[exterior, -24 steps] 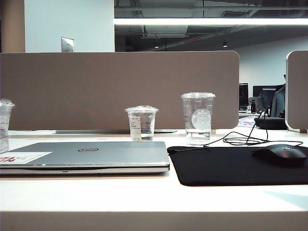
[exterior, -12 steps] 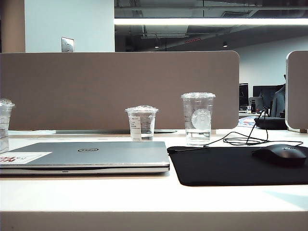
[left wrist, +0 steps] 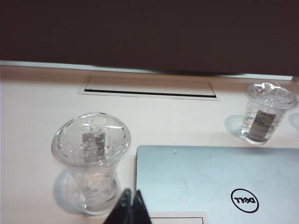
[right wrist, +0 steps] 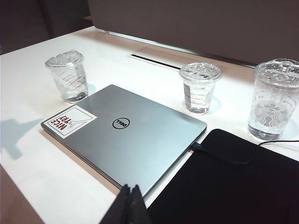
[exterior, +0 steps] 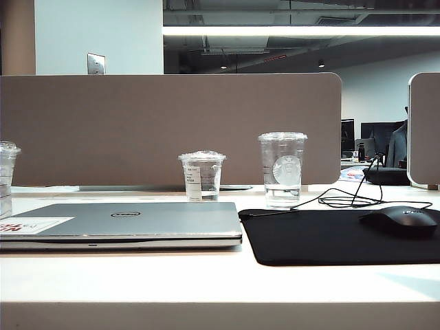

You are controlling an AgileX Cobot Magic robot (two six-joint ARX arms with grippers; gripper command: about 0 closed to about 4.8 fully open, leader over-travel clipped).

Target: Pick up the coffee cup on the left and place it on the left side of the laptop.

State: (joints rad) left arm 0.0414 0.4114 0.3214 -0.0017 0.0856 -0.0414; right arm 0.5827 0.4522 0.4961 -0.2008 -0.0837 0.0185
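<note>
Standing upright on the white tabletop [exterior: 206, 275], the clear plastic lidded coffee cup [left wrist: 91, 161] with a whitish frosted patch on its side sits just beside the left edge of the thin silver-grey laptop [left wrist: 219, 184], close to it but with a narrow strip of tabletop showing between them. In the exterior view only a sliver of this cup [exterior: 7, 175] shows at the left border, beyond the laptop's [exterior: 124, 223] corner with the white-and-red sticker [exterior: 31, 225].

The left end effector [left wrist: 131, 207] hangs free of the cup, its dark fingers pressed together with nothing between them; in its wrist view the tips appear just beside the cup's base and over the laptop's near corner, not touching the cup.

The right end effector [right wrist: 129, 203] is also pressed together and holds nothing, poised above the laptop's [right wrist: 126, 135] edge next to the black mouse mat [right wrist: 233, 182]. From there the coffee cup [right wrist: 68, 76] stands well apart, on the laptop's far side.

A shorter clear cup with a white rectangular label [exterior: 202, 176] and a taller clear cup with a round white logo [exterior: 282, 169] stand behind the laptop and mat.
</note>
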